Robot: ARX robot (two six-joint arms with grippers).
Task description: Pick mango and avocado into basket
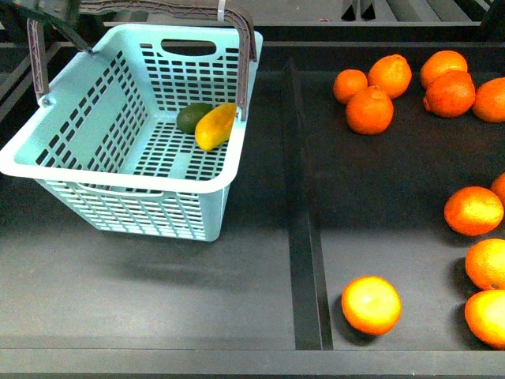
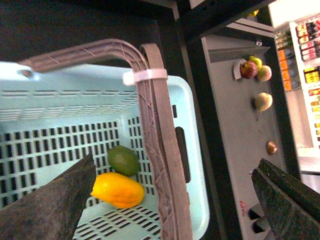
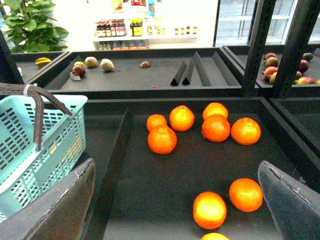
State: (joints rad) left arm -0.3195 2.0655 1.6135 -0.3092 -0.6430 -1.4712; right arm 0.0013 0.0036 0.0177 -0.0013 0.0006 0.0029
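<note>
I see the smooth yellow mango (image 1: pixel 215 126) and the dull green avocado (image 1: pixel 192 117) lying side by side, touching, inside the slotted turquoise plastic basket (image 1: pixel 95 178). My left tool (image 2: pixel 170 200) is open above its ribbed handles (image 2: pixel 155 150); my right tool (image 3: pixel 175 205) is open above round oranges (image 3: pixel 162 139).

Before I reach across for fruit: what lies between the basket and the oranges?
In the front view, a raised dark divider runs between the basket and the oranges. The dark shelf floor either side of it is otherwise bare.
</note>
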